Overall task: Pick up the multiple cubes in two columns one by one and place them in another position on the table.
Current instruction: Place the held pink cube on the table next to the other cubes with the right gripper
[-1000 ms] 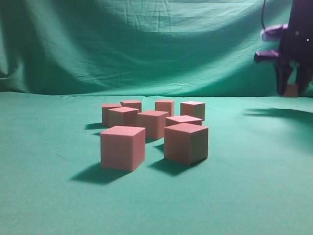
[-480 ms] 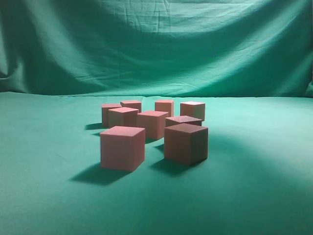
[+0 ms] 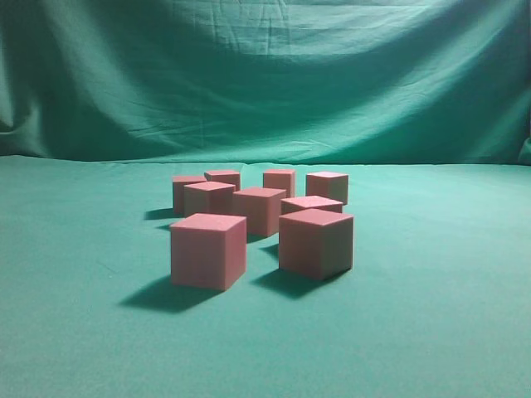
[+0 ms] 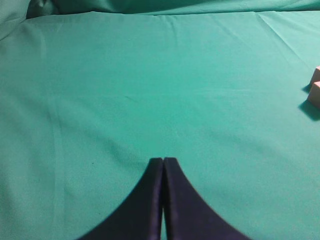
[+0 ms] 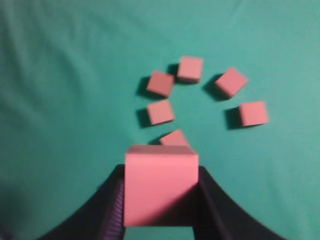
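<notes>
The right gripper (image 5: 159, 200) pinches one cube (image 5: 159, 187) between its dark fingers (image 5: 212, 200), high above the table (image 5: 60, 100) (the view is blurred), with six loose cubes (image 5: 161, 111) scattered below it. The left gripper (image 4: 163, 162) has its jaws pressed together over bare cloth. In the exterior view, nine cubes (image 3: 208, 249) cluster mid-table.

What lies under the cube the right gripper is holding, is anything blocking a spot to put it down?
The right gripper grips one cube high above six loose cubes lying directly below. Those occupy that patch; bare green table lies open to their left.
</notes>
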Controlling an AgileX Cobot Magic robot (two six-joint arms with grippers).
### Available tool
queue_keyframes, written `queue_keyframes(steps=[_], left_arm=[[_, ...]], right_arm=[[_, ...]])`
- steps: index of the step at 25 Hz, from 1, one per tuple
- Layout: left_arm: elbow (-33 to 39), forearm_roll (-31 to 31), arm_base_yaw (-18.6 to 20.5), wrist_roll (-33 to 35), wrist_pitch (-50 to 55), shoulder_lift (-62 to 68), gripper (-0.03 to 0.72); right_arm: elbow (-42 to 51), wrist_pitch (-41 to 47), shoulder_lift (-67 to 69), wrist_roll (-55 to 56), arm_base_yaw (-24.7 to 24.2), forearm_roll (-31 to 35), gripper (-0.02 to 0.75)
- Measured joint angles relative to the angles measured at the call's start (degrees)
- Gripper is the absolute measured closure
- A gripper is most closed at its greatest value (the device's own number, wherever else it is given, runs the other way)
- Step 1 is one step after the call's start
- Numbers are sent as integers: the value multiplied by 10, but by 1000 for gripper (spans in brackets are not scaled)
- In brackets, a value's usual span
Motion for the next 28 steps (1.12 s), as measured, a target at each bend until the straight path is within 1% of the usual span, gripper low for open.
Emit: queue_keyframes(steps=[5,8,10,17,22,28], left_arm=[[0,0,0,0,0,0,688],[0,0,0,0,0,0,688],[0,0,0,0,0,0,688],[0,0,0,0,0,0,688],[0,0,0,0,0,0,688],[0,0,0,0,0,0,688]], right_arm=[[92,-60,0,-26,130,0,479],[117,-103,9,-31,177,-1,479],[119,-114,27,-31,193,-3,479],[120,-122,120,-18,200,-19,479],[93,-115,175,-16,200,-63,479],[77,-117,219,27,200,-96,479]])
